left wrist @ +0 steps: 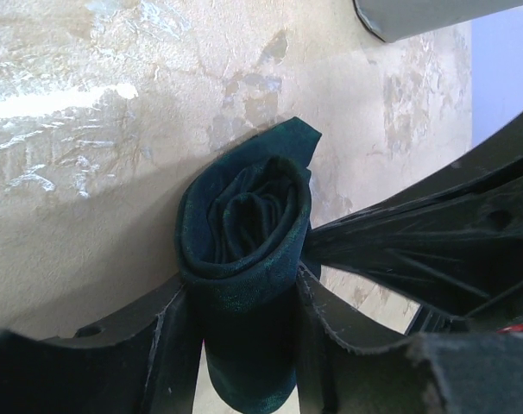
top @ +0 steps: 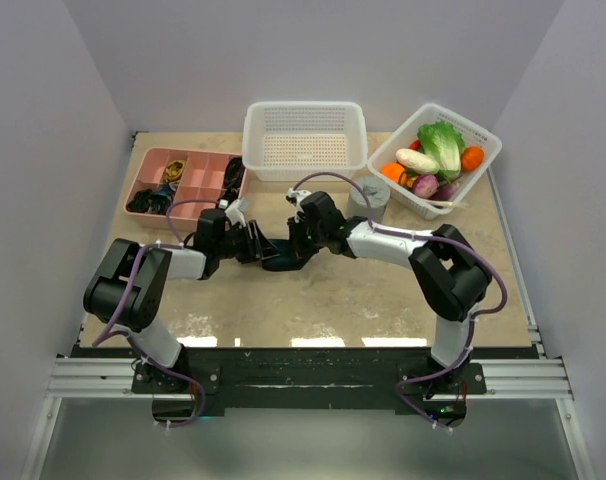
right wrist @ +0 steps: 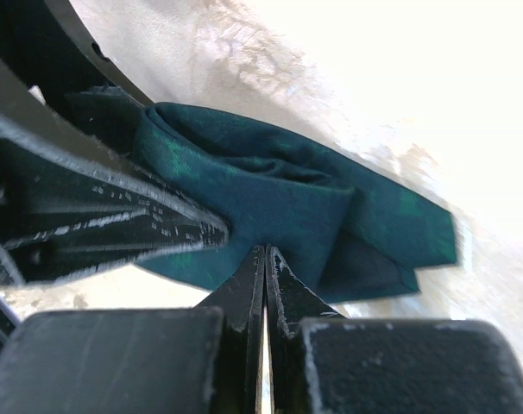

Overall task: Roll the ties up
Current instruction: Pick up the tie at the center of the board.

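The tie [left wrist: 244,233] is dark teal-green fabric wound into a tight roll, standing on end on the table with its spiral facing the left wrist camera. My left gripper [left wrist: 244,302] has both fingers pressed against the roll's sides, shut on it. In the top view the tie [top: 283,260] lies mid-table between the left gripper [top: 268,250] and the right gripper [top: 298,240]. My right gripper [right wrist: 265,252] is shut, nothing between its tips, which touch the side of the tie [right wrist: 313,198]. A loose pointed end sticks out to the right.
A pink compartment tray [top: 188,180] with small dark items sits at the back left. Behind the arms are a white basket [top: 304,140], a grey cylinder [top: 369,196] and a white basket of vegetables [top: 435,160] at the back right.
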Robot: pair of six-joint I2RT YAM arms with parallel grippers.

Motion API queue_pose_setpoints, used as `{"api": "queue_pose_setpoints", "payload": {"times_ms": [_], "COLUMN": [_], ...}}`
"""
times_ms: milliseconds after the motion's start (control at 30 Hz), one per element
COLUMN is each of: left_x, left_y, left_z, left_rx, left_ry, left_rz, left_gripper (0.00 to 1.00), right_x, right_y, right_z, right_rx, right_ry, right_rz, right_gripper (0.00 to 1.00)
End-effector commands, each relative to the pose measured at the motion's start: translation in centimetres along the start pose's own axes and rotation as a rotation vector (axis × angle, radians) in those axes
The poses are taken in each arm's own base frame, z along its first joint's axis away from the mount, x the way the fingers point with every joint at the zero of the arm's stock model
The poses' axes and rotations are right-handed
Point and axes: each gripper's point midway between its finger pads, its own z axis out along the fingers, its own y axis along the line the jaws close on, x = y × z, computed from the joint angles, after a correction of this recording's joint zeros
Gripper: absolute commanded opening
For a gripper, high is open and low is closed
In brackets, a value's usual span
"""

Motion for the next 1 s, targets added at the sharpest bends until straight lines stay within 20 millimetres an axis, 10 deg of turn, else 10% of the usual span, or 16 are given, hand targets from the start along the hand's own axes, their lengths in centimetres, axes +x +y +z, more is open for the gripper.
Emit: {"api": "queue_pose_setpoints", "payload": {"times_ms": [0, 467, 967], "left_x": [-0.3, 0.9, 2.1], "left_y": [-1.0, -0.5, -0.6], "left_z": [0.1, 0.5, 1.4], "left_rx": [0.041, -0.015, -0.032], "left_ry": [-0.006, 0.032, 0.047], "left_rz": [0.029, 0.035, 0.028], "left_gripper": [0.44, 0.56, 0.72], "right_x": [-3.7, 0.9, 3.8], "right_y": [-0.2, -5.1, -2.5], "right_z": [-3.9, -0.6, 1.4], "right_rx": [0.011, 0.16, 0.077], "right_ry": [-0.129, 0.042, 0.124], "right_rz": [0.019, 0.052, 0.055], "right_gripper": [0.0, 0.0, 0.0]}}
